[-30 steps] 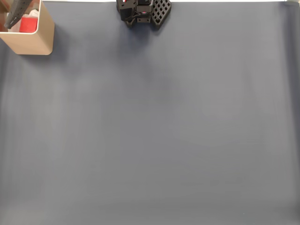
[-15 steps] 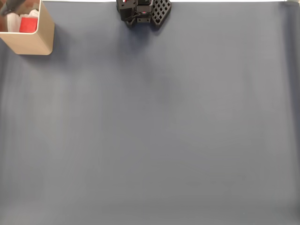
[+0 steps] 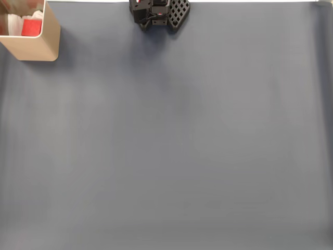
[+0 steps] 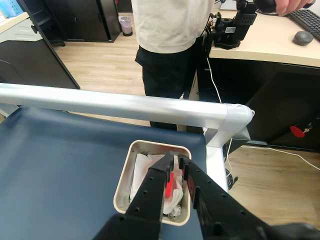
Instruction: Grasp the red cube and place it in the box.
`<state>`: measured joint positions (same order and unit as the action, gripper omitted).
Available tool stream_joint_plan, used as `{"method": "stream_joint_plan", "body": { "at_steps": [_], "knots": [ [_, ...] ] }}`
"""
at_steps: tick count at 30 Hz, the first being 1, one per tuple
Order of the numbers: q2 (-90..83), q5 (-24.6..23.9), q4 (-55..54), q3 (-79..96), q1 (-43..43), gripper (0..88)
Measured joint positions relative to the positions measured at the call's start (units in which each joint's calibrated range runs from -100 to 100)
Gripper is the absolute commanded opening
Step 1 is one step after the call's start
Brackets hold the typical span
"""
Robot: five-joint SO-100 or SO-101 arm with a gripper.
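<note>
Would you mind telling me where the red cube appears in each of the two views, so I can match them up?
Fixed view: the red cube sits at the top left corner, inside the box.
Wrist view: the red cube shows at lower centre, seen in the gap between the black fingers, inside the box.
Shared landmark: the box with its white padding.

An office or lab workroom. In the wrist view, pale wood-look flooring (image 4: 100, 60) runs beyond a white rail (image 4: 125, 106). At 1 o'clock a light work surface (image 4: 270, 40) carries a keyboard (image 4: 306, 20), a mouse (image 4: 303, 37) and a clamped black robot arm (image 4: 232, 25). Dark cabinets (image 4: 80, 17) and a small waste bin (image 4: 126, 24) stand at 11 o'clock. A person (image 4: 170, 40) stands at 12. The desk (image 3: 182, 146) wears a blue-grey mat.
</note>
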<state>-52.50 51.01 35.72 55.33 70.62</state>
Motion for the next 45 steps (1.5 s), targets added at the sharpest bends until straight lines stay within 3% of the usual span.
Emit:
{"method": "stream_joint_plan", "body": {
  "at_steps": [9, 22, 45],
  "knots": [
    [2.08, 0.78, 0.0, -2.17, -6.38, 0.0],
    [12.94, 0.98, 2.94, -16.37, -22.48, 0.0],
    [18.15, 2.0, 2.94, -18.17, -49.04, 0.0]
  ]
}}
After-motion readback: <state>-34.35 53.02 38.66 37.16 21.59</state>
